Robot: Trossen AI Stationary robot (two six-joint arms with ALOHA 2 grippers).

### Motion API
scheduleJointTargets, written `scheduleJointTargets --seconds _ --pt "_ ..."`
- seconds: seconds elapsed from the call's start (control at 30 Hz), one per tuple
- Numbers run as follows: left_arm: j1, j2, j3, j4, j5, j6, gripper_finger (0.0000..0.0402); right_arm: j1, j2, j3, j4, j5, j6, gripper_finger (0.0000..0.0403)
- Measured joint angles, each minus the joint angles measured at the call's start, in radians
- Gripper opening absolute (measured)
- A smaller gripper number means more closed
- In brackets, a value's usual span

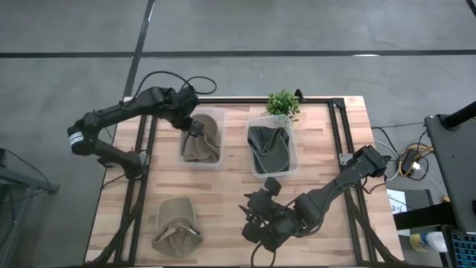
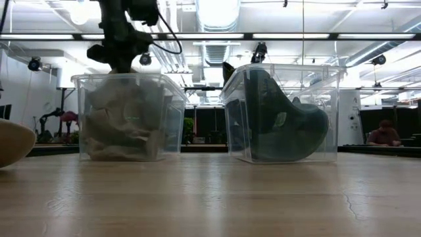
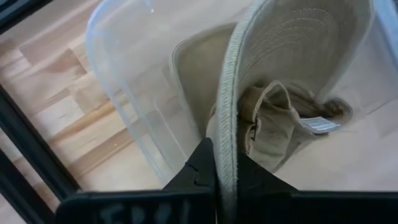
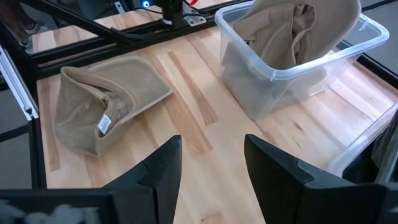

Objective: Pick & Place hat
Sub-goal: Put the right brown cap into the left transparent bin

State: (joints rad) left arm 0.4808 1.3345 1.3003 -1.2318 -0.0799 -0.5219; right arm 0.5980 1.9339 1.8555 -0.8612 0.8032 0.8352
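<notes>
The left gripper (image 3: 225, 177) pinches the stiff brim of a tan hat (image 1: 199, 145), which hangs below it inside the clear bin (image 1: 220, 115). The crown looks soft and light, so the stitched brim seems the surest hold. The right gripper (image 4: 208, 165) waits with its fingers partly open, a second tan hat (image 4: 102, 106) ahead of it on the table (image 1: 223, 193).

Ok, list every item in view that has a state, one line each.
Left claw: shut on tan hat, over the left bin.
Tan hat: held by its brim, in the left bin.
Left bin: open-topped, upright.
Right bin: open-topped, holding a dark hat.
Second tan hat: lying loose on the table.
Right claw: open, empty, above the table.
</notes>
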Motion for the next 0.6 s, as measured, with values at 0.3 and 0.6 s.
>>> scheduleJointTargets --seconds 0.3,0.6 --pt "0.000 0.043 -0.011 0.011 -0.001 -0.001 0.0014 0.000 0.001 -0.004 0.014 0.000 -0.001 0.0166" --pt "0.000 0.042 -0.044 0.072 -0.053 0.069 0.0065 0.000 0.001 -0.008 0.014 0.000 0.000 0.0169"
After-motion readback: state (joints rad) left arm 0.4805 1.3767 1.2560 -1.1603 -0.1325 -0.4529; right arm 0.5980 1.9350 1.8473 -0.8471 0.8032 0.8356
